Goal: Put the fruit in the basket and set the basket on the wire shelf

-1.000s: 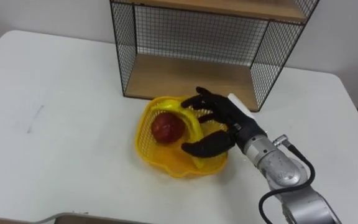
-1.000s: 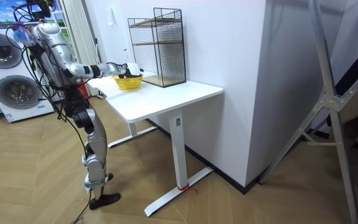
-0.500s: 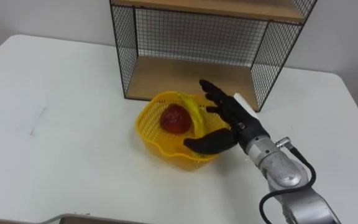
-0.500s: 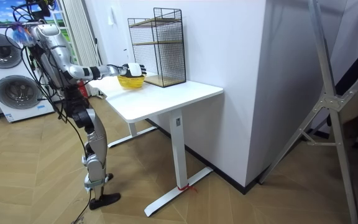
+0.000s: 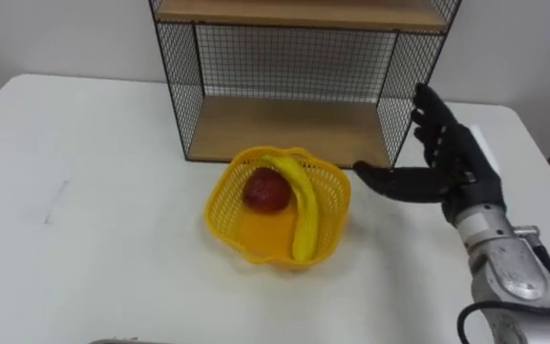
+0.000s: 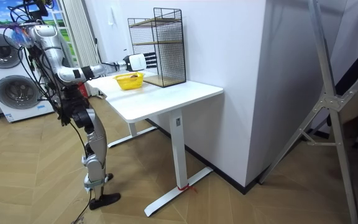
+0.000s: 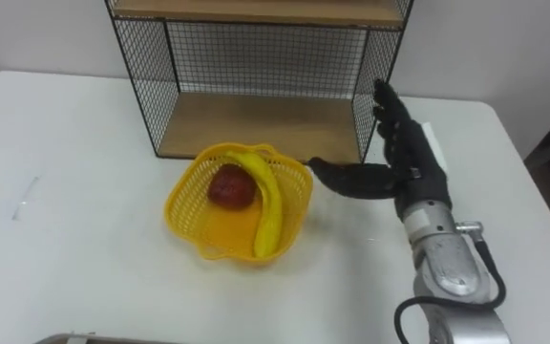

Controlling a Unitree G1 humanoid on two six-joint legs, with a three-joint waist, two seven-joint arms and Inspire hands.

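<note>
With the red apple (image 5: 267,190) and yellow banana (image 5: 304,205) lying in the scalloped yellow plastic basket (image 5: 256,237) on the white bench (image 5: 113,239), my right hand (image 5: 450,167) hovers spread and empty beside it, so next I judge I must grip its rim and lift it onto the black wire shelf (image 5: 285,129).

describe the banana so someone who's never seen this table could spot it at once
On the white table, just in front of the wire shelf, sits a yellow plastic basket. Two fruits lie inside it. The banana is the long, curved yellow one running down the basket's right half, beside the round red apple.
</note>
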